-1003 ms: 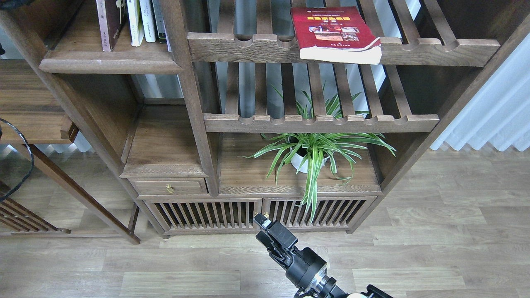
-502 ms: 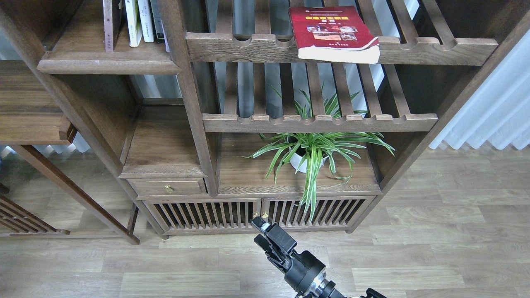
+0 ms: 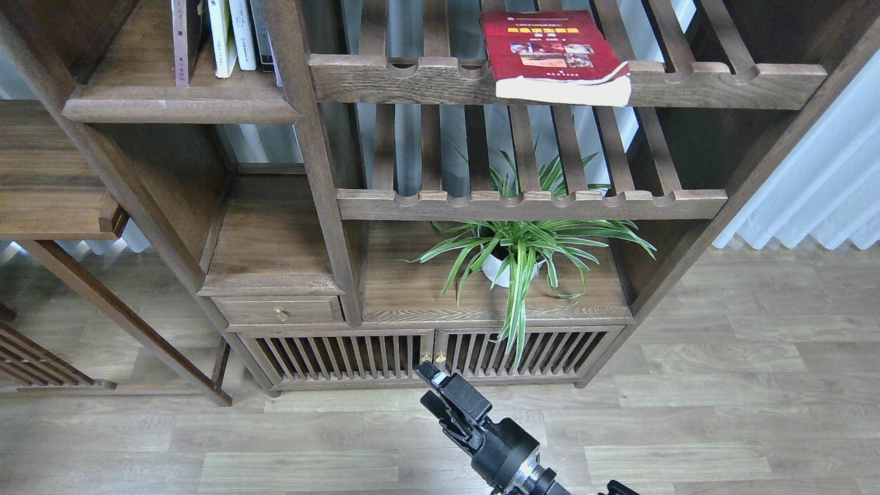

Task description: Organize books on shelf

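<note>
The red book [image 3: 550, 51], with a yellow title and photos, lies flat on the upper slatted rack [image 3: 722, 82], its front corner overhanging the notched rail. On the solid shelf [image 3: 179, 110] at top left, a dark maroon book [image 3: 181, 41] and a pale yellow-green book [image 3: 220, 38] stand upright beside other spines, cut off by the top edge. My right gripper [image 3: 432, 385] is low at the bottom centre, in front of the cabinet doors, holding nothing; its dark fingers cannot be told apart. My left gripper is out of view.
A potted spider plant [image 3: 522, 247] stands on the cabinet top under the lower slatted rack [image 3: 529, 204]. Slatted cabinet doors [image 3: 344, 357] are just beyond my right gripper. A wooden side table [image 3: 48, 192] is at the left and a white curtain [image 3: 825, 185] at the right.
A black cable and a dark part at the left edge have left the view. The maroon book now stands straighter. My right gripper has shifted slightly left.
</note>
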Motion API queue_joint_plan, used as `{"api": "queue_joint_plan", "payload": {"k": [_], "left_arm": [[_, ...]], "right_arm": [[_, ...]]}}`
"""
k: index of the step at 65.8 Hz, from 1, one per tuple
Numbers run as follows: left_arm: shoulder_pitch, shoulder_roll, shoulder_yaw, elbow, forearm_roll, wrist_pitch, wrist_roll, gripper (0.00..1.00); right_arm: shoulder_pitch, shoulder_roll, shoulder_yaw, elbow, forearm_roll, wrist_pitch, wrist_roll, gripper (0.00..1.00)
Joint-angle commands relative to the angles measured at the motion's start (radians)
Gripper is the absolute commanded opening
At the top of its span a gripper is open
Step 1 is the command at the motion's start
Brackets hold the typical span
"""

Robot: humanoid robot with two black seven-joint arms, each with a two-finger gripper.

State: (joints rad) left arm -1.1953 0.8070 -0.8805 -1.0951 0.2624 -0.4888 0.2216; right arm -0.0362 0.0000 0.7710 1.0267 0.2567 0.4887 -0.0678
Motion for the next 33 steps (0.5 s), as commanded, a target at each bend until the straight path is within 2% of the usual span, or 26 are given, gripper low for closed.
{"api": "queue_joint_plan", "payload": {"k": [1, 14, 20, 26, 33], "left_arm": [[0.105, 0.04, -0.075, -0.091, -0.005, 0.0, -0.002, 0.56], [0.339, 0.041, -0.27, -0.256, -0.005, 0.0, 0.01, 0.55], [0.413, 0.041, -0.331, -0.286, -0.006, 0.0, 0.012, 0.55], [0.433, 0.032, -0.386, -0.286, -0.006, 0.0, 0.012, 0.55], [0.442, 0.027, -0.387, -0.286, -0.011, 0.0, 0.01, 0.56]], "right_arm": [[0.003, 0.0, 0.005, 0.001, 0.001, 0.0, 0.0, 0.99], [0.004, 0.0, 0.005, 0.009, 0.001, 0.0, -0.001, 0.99], [0.006, 0.0, 0.005, 0.016, 0.001, 0.0, -0.001, 0.99], [0.006, 0.0, 0.005, 0.026, 0.001, 0.0, -0.001, 0.99], [0.006, 0.0, 0.004, 0.03, 0.003, 0.0, -0.001, 0.99]]}}
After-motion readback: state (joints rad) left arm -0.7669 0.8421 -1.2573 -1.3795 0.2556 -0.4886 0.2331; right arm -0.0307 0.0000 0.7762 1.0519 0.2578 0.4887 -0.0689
